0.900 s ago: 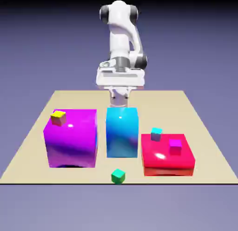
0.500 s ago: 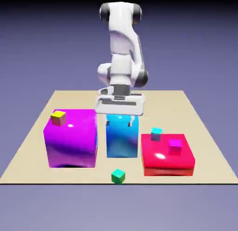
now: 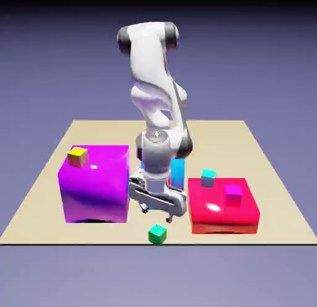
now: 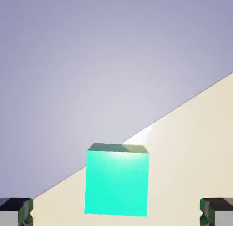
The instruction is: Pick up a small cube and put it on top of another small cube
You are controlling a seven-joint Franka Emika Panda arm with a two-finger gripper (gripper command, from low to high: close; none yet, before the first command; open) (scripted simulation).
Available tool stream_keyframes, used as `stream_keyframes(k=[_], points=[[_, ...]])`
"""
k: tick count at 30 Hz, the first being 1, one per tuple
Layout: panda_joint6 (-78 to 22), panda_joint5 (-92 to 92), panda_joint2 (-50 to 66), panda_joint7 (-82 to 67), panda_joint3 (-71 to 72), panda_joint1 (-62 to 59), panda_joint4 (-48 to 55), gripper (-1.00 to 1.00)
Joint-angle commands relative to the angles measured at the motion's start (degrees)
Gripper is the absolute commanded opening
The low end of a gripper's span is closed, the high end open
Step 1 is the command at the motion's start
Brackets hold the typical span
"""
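- Presently, exterior view: gripper (image 3: 155, 210) spread wide, poised just above green cube (image 3: 158, 234) near table's (image 3: 272, 176) front edge; pink cube (image 3: 233, 194) atop red block (image 3: 213, 208).
- Hand view: green cube (image 4: 117, 179) centred between fingertips (image 4: 16, 210); best lowered straight, then closed squarely.

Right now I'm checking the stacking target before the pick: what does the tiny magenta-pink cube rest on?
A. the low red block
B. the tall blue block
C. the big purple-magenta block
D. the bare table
A: the tiny magenta-pink cube sits on top of the low red block, beside the tiny teal cube.
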Motion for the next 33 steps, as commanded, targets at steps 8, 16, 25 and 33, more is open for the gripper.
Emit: stream_keyframes(k=[8,16,25,33], points=[[5.92,-3.74,7.63,2.67,-4.07,3.28,1.71,-1.00],[-8.34,5.14,-8.75,-4.75,8.98,4.91,0.09,-1.00],[-14.50,7.70,-15.75,-7.99,19.33,12.12,-1.13,-1.00],[-16.25,9.26,-17.36,-9.09,19.76,11.74,-0.61,1.00]])
